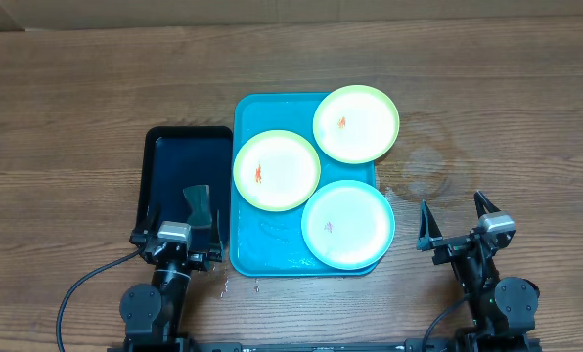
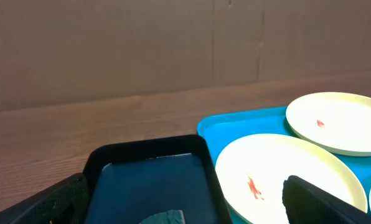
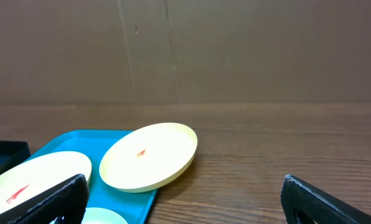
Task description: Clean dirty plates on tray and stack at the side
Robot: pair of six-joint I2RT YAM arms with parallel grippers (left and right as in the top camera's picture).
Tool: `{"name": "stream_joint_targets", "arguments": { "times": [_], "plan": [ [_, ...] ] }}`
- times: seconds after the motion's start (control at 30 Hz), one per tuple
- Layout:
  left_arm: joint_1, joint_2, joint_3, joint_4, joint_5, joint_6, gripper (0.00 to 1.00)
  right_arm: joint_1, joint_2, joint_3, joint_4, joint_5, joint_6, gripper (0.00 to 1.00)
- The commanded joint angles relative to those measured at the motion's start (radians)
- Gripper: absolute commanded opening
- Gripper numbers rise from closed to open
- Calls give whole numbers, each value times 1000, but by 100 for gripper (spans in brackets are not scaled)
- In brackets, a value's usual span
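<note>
**A:** Which step are we on?

**B:** The very start, I'd judge. Nothing is wiped or stacked yet. Left of the turquoise tray (image 1: 247, 108), touching its left rim, sits a dark tray (image 1: 155, 166) with a grey pad (image 1: 197, 202) in it, perhaps a sponge. The left pincer (image 1: 184, 218) hovers over that dark tray's near end with its fingers spread wide, holding nothing.

**A:** And the plates?

**B:** All three are on the turquoise tray, each with a small reddish smear. One lime plate (image 1: 277, 169) lies on its left half. The other lime plate (image 1: 356, 123) is at its far right corner, tilted and overhanging the rim. The blue-rimmed plate (image 1: 347, 224) is at its near right corner.

**A:** The other arm?

**B:** The right pincer (image 1: 453, 207) waits over bare bench (image 1: 76, 98) to the right of the turquoise tray. It is spread just as wide, empty and touching nothing.

**A:** Next move?

**B:** Probably the left pincer dropping onto the pad to grip it, while the right steadies or lifts a plate.
</note>
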Motion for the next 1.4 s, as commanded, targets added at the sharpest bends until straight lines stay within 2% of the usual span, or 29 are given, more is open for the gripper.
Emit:
{"name": "stream_joint_targets", "arguments": {
  "times": [0.0, 0.17, 0.3, 0.67, 0.93, 1.07, 1.17, 1.37],
  "plan": [
    [-10, -11, -3, -2, -6, 19, 100, -3, 0, -10, 6, 10, 4, 100],
    [-10, -11, -3, -2, 0, 14, 100, -3, 0, -10, 6, 10, 4, 100],
    [-10, -11, -3, -2, 5, -38, 100, -3, 0, -10, 6, 10, 4, 100],
    [-10, -11, -3, 6, 6, -38, 100, -3, 0, -10, 6, 10, 4, 100],
    [-10, -11, 16, 4, 119, -66, 100, -3, 0, -10, 6, 10, 4, 100],
    [-7, -10, 113, -42, 119, -137, 100, -3, 0, -10, 6, 10, 4, 100],
    [-7, 6, 213, -94, 114, -138, 100, -3, 0, -10, 6, 10, 4, 100],
    [-6, 158, 514, -237, 86, -134, 100, -3, 0, -10, 6, 10, 4, 100]
  ]
}}
